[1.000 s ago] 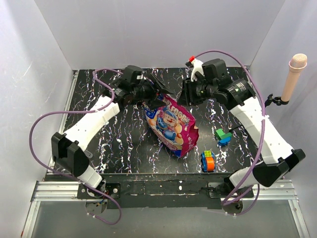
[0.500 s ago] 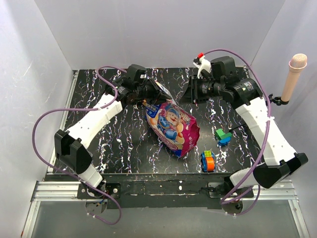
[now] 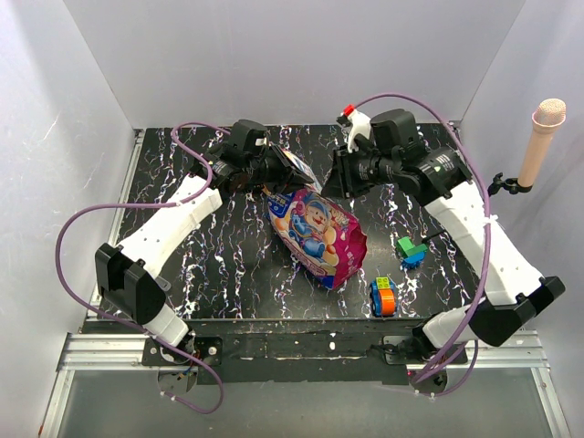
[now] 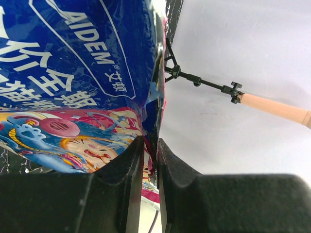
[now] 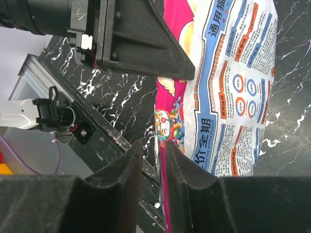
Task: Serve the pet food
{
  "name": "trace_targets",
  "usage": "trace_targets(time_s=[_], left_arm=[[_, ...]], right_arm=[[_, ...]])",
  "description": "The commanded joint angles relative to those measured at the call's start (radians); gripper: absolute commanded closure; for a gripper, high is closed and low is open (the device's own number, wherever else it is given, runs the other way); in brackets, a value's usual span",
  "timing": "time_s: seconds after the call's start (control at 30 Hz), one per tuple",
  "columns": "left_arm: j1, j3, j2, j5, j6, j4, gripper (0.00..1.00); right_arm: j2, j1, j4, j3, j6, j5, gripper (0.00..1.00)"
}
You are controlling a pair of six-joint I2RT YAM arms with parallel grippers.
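The pet food bag [image 3: 316, 233] is held up over the middle of the table [image 3: 228, 265], tilted, with its top end towards the far side and its bottom end near the front edge. It is one glossy, crinkled plastic pouch. The upper face is magenta with a cartoon print. The left wrist view shows a deep blue panel with white lettering [image 4: 73, 63]. The right wrist view shows a white side with small blue and orange print [image 5: 233, 82]. The food inside is hidden.

The left fingers [image 3: 290, 171] are at the bag's top corner. In their own view [image 4: 138, 150] they are pressed together on the thin folded edge of the film. The right fingers [image 3: 333, 179] meet the same top end from the other side. In their view [image 5: 170, 156] they stand a narrow slit apart with the bag's edge running between them. Whether they press on it I cannot tell. The left arm's black tip fills the space just beyond them.

The table is black with white marble veins. To the right of the bag sit two clusters of toy blocks, well apart from it: a green-and-blue one [image 3: 410, 249] and an orange, blue and green one [image 3: 382, 297] nearer the front. One tan microphone [image 3: 540, 141] stands on a clamp at the right wall. Two purple cables [image 3: 82, 228] loop along the arms.
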Motion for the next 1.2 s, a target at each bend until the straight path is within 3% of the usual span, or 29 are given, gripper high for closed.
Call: trace_targets(time_s=[0.0,0.23,0.57,1.17], left_arm=[[-0.003,0.034,-0.051,0.007,-0.002,0.007,0.85],[-0.003,0.041,-0.047,0.012,-0.004,0.004,0.85],[-0.003,0.040,-0.045,0.017,-0.006,0.004,0.85],[-0.003,0.041,-0.042,0.020,-0.013,0.006,0.84]], right_arm=[[0.023,0.029,0.036,0.045,-0.063,0.078,0.69],[0.048,0.032,0.010,0.074,-0.107,0.142,0.78],[0.026,0.070,0.018,0.089,-0.120,0.107,0.70],[0.029,0.073,0.026,0.034,-0.149,0.129,0.76]])
